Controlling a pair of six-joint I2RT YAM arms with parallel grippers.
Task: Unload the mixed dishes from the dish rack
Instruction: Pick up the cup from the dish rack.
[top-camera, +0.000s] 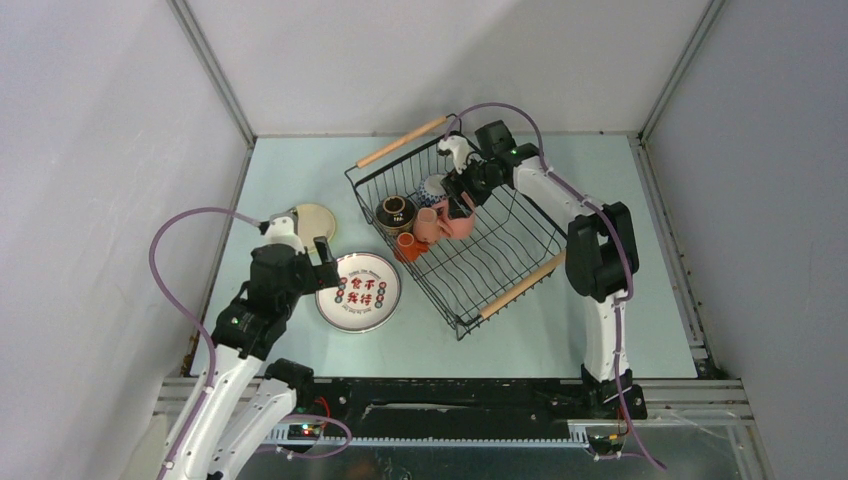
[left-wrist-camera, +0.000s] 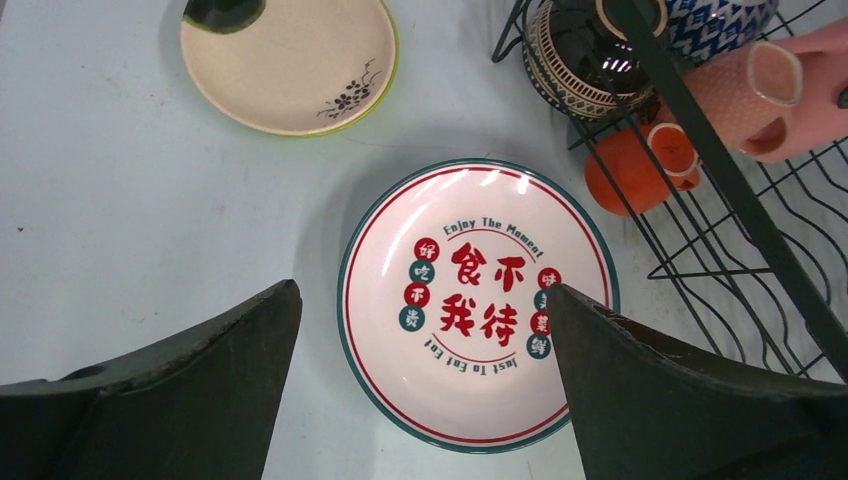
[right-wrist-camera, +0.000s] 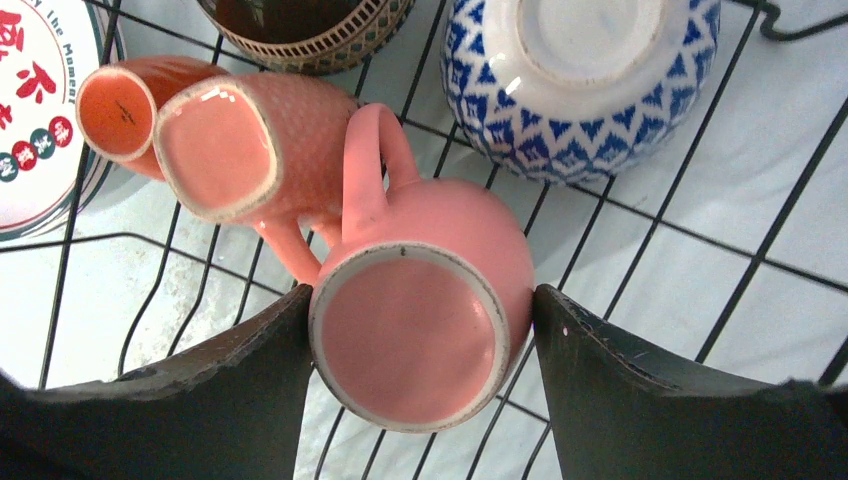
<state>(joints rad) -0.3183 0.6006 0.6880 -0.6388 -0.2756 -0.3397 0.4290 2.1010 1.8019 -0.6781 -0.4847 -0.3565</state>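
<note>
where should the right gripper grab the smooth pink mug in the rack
Across the round body near its base, coming down from above: the smooth pink mug stands upside down, handle turned toward the textured mug, leaving both flanks free for the right gripper.

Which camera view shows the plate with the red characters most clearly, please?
The left wrist view: the plate is large and central, its writing legible. The top external view shows it small, beside the dish rack; the right wrist view catches only its edge through the wires.
</note>
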